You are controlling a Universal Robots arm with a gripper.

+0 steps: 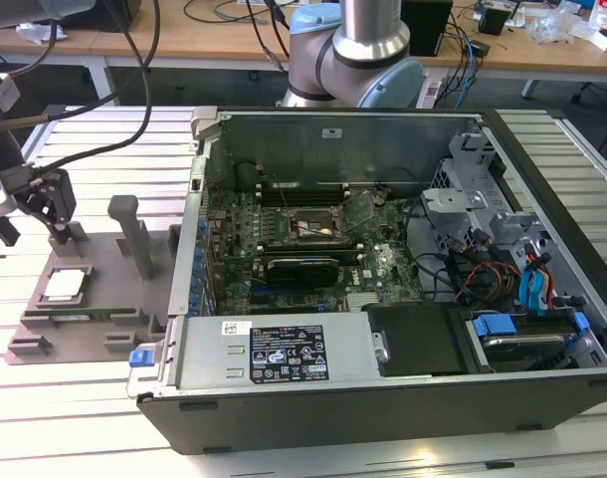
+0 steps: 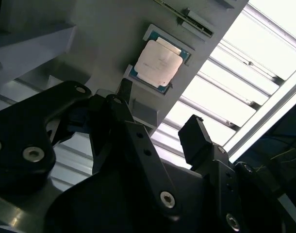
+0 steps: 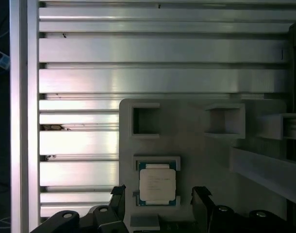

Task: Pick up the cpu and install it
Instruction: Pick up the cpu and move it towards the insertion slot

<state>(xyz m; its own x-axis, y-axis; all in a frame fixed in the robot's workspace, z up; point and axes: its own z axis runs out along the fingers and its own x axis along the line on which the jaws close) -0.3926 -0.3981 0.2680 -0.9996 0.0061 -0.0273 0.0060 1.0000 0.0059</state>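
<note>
At the exterior view's left the gripper (image 1: 53, 221) hangs over a grey holder (image 1: 109, 289), its jaws spread wide and holding nothing. The cpu (image 1: 65, 286) lies flat in a recess of that holder, silvery top up, untouched (in the first wrist view it sits framed between the two black fingers (image 3: 201, 200), apart from both). Further right stands the open computer case (image 1: 363, 413), its motherboard (image 1: 383, 269) exposed, with the black socket (image 1: 313, 227) near the middle, well apart from the cpu.

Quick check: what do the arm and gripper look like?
The arm is a silver tube with pale blue joint caps. The gripper is black, its linked fingers studded with silver screws; black cables trail toward it.
</note>
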